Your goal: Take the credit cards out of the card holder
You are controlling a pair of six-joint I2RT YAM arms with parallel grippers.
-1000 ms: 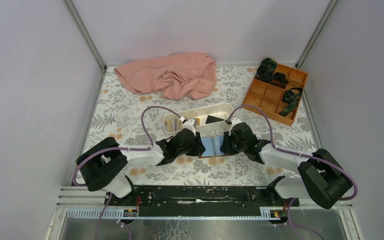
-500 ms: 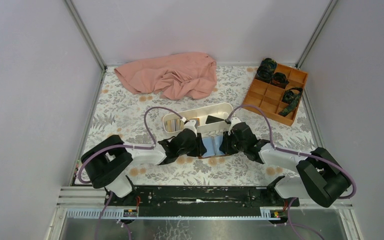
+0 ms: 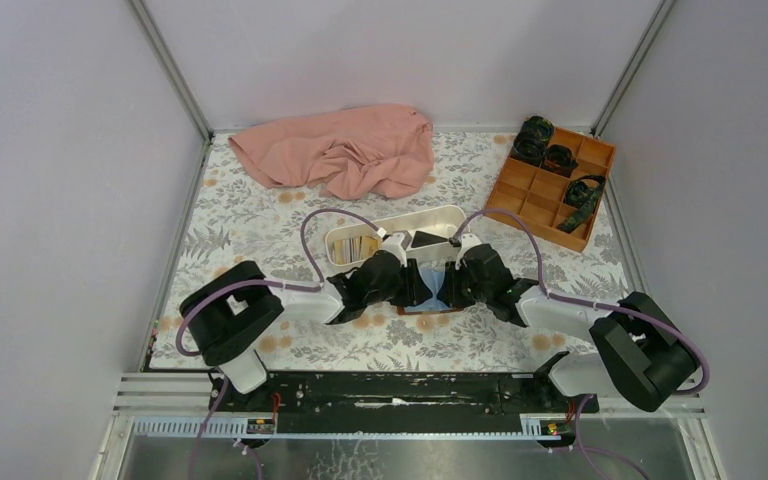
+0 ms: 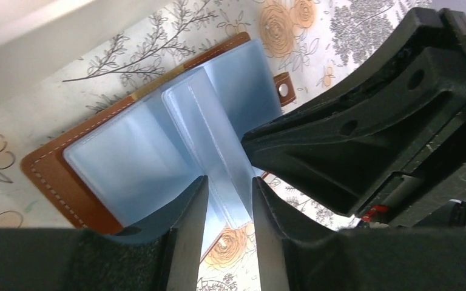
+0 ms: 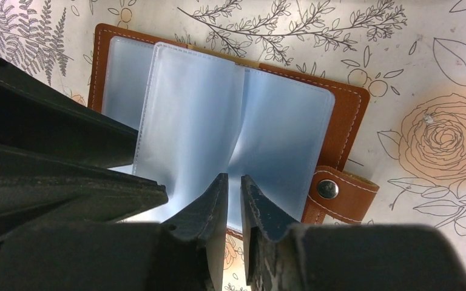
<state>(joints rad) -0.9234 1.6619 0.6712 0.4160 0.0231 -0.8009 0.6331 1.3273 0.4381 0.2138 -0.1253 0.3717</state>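
While the card holder (image 5: 230, 121) lies spread open on the floral table (image 3: 260, 230), between the two grippers and just in front of the white tray (image 3: 400, 217), treat the task as part done. Yellow-orange credit cards (image 3: 360, 245) and a black card (image 3: 426, 240) lie in the tray, out of the holder. Check the holder's bluish plastic sleeves. No printed card face shows through them in either wrist view. The sleeves are cloudy, however, so you cannot tell whether a pale card sits inside one. The snap tab (image 5: 327, 189) is undone and lies flat on the table at the holder's edge.

Note the left gripper (image 4: 229, 182). Its jaws stand apart, low over the near edge of the holder, and a raised sleeve leaf runs into the gap between them. No firm pinch shows.

Note the right gripper (image 5: 233, 179). Its jaws stand at a narrow slit over the opposite side of the holder, at the fold of the sleeves. You cannot tell whether they nip a leaf or hold nothing. The two grippers sit close together over the holder.

Judge the remaining work as follows:
- Page through each leaf and confirm that every sleeve is empty.
- Draw out any card you find.
- Place it in the tray with the others.
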